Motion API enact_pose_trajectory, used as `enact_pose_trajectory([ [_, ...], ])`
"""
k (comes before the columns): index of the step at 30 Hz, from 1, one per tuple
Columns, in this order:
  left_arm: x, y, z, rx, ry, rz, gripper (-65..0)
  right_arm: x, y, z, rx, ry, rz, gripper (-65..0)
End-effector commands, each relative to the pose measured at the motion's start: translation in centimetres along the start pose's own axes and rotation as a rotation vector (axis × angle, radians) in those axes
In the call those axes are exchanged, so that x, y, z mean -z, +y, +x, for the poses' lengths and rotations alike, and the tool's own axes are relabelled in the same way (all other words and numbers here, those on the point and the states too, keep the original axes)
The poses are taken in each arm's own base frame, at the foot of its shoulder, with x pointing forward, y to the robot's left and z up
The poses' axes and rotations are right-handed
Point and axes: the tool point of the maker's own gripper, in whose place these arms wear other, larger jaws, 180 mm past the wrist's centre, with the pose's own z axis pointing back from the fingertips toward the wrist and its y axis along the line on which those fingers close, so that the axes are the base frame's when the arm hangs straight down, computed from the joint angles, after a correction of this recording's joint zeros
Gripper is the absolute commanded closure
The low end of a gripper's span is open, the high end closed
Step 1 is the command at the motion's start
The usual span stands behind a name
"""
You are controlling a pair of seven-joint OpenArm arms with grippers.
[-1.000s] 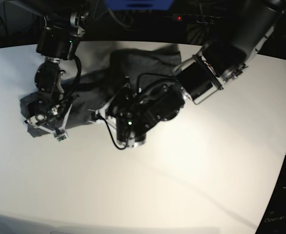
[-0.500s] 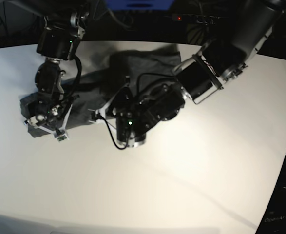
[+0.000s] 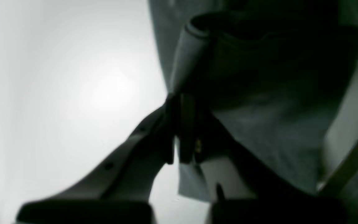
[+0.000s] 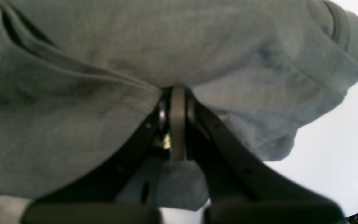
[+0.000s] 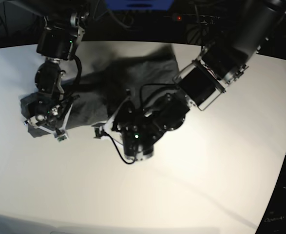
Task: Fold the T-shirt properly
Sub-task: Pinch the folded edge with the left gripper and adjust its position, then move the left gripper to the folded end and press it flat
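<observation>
The dark grey T-shirt [image 5: 133, 73] lies rumpled across the far middle of the white table [image 5: 206, 185]. My left gripper [image 5: 100, 132] is at its near edge, low over the table. In the left wrist view the left gripper [image 3: 183, 130] is shut on a thin hem of the T-shirt [image 3: 259, 124], which hangs in folds beyond it. My right gripper [image 5: 40, 122] is at the shirt's left end. In the right wrist view the right gripper [image 4: 177, 105] is shut on a bunch of the T-shirt [image 4: 135, 46], and cloth fills most of that view.
The table's curved far edge [image 5: 16, 46] meets a dark background with cables and a blue object [image 5: 138, 4]. The table's right edge [image 5: 284, 161] falls away to black. Both arms reach in from the back.
My left gripper has shut on the shirt's near edge and moved toward the front right, pulling the cloth. The raised dark fold in the middle has flattened. The right arm has not moved.
</observation>
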Motion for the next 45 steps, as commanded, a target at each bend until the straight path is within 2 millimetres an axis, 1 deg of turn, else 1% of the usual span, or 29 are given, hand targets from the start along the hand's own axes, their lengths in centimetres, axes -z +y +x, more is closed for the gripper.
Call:
enact_pose_trajectory([
  [1,-1.3,1.5,1.6,0.017,-0.025,0.054,-2.6,0.4,2.4,0.6,-0.006,-0.029,0.088,-0.3],
  [4,-1.3,2.3,1.2,0.029,0.025,0.118,-2.6,0.4,2.4,0.6,-0.006,-0.029,0.088,-0.3],
  [7,-0.8,2.1,1.6,0.033,0.035,0.123,-2.6,0.4,2.4,0.6,-0.006,-0.029,0.088,-0.3],
  [9,-0.2,1.7,1.5,0.029,0.043,0.102,-2.6,0.4,2.4,0.6,-0.006,-0.029,0.088,-0.3],
  [12,0.2,1.3,2.0,0.029,0.040,0.086,-2.7,0.4,2.4,0.6,-0.006,-0.029,0.088,-0.3],
  [14,0.5,1.2,1.9,0.028,0.038,0.079,-2.9,0.4,2.4,0.6,-0.006,-0.029,0.088,-0.3],
  [25,0.3,1.2,2.1,0.032,0.034,0.085,-3.4,0.4,2.4,0.6,-0.008,-0.030,0.086,-0.4],
  [27,0.1,1.3,2.4,0.035,0.024,0.090,-6.5,0.4,2.3,0.6,-0.008,-0.030,0.085,-0.4],
  [29,-0.2,0.8,2.9,0.042,0.001,0.096,-11.9,0.4,2.3,0.5,-0.008,-0.029,0.084,-0.4],
  [32,-1.3,0.9,3.9,0.057,-0.045,0.126,-20.0,0.4,2.3,0.5,-0.008,-0.029,0.084,-0.4],
  [34,-2.0,1.0,4.3,0.066,-0.061,0.144,-22.9,0.4,2.3,0.5,-0.008,-0.029,0.084,-0.4],
  [36,-2.7,1.1,4.8,0.074,-0.082,0.160,-23.8,0.4,2.3,0.5,-0.008,-0.029,0.084,-0.4],
  [39,-3.6,1.4,5.2,0.066,-0.113,0.179,-23.6,0.5,2.3,0.4,-0.009,-0.026,0.085,-0.3],
  [41,-3.9,1.7,4.7,0.014,-0.134,0.176,-23.5,0.5,2.3,0.4,-0.009,-0.026,0.085,-0.3],
  [42,-4.3,2.1,4.5,-0.014,-0.142,0.182,-22.3,0.5,2.3,0.4,-0.009,-0.026,0.085,-0.3],
  [43,-4.8,2.6,4.3,-0.038,-0.155,0.192,-19.6,0.5,2.3,0.4,-0.009,-0.026,0.085,-0.3],
  [44,-5.4,3.0,4.2,-0.056,-0.174,0.205,-15.1,0.5,2.3,0.4,-0.009,-0.026,0.085,-0.3],
  [45,-5.6,3.0,4.1,-0.073,-0.190,0.207,-8.7,0.5,2.3,0.4,-0.009,-0.026,0.085,-0.3],
])
